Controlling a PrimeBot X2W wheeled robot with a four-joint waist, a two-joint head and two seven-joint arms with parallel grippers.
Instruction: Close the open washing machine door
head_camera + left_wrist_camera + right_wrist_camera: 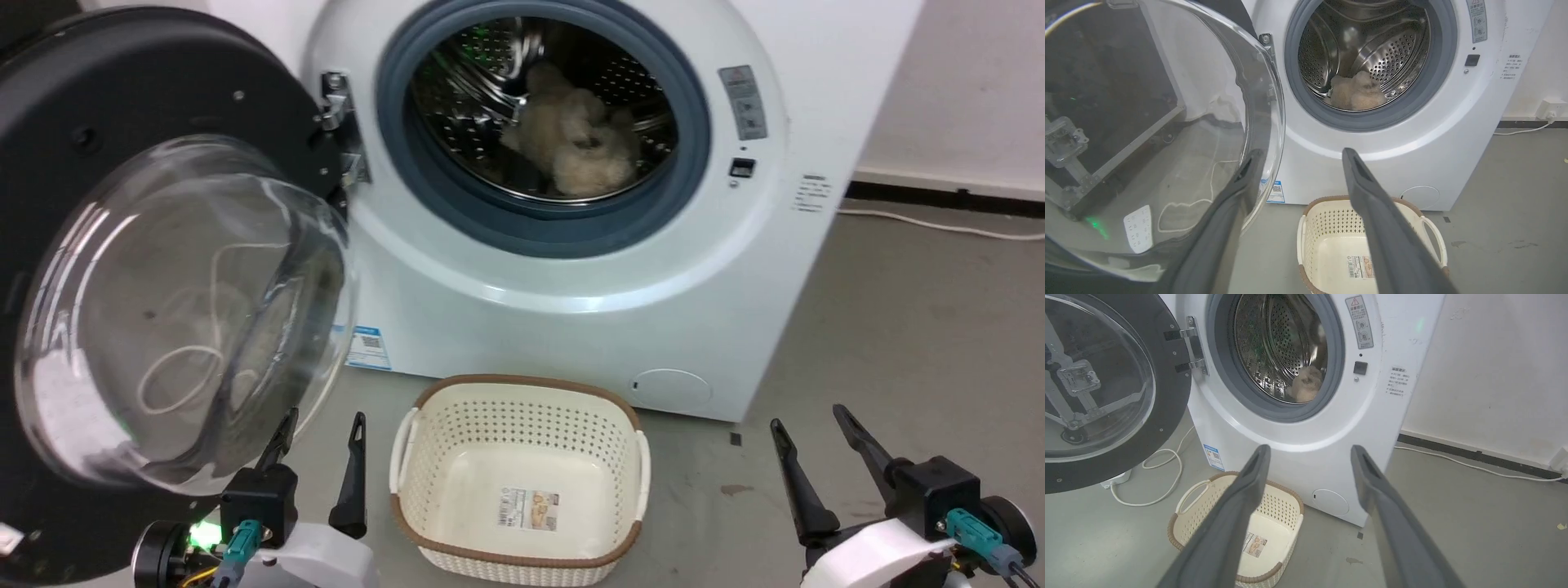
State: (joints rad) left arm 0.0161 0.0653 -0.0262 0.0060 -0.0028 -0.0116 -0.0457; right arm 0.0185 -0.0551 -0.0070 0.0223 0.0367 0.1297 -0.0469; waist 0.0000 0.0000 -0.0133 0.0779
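L gripper [324,416] spread, beside washing machine door [122,82], wide open

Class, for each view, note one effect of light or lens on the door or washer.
Head view: pale glare streaks cross the door glass. Left wrist view: a green glow shows low in that glass. Right wrist view: a faint green glint sits high on the washer front.

- Left hand [324,416]: two long dark tapering fingers [351,482], black block [260,494] behind, white shell [326,559], teal connector [242,541], green light [200,535].
- Right hand [807,416]: matching dark fingers [804,490], white shell [873,551], teal connector [971,527] with grey cable [1012,563].
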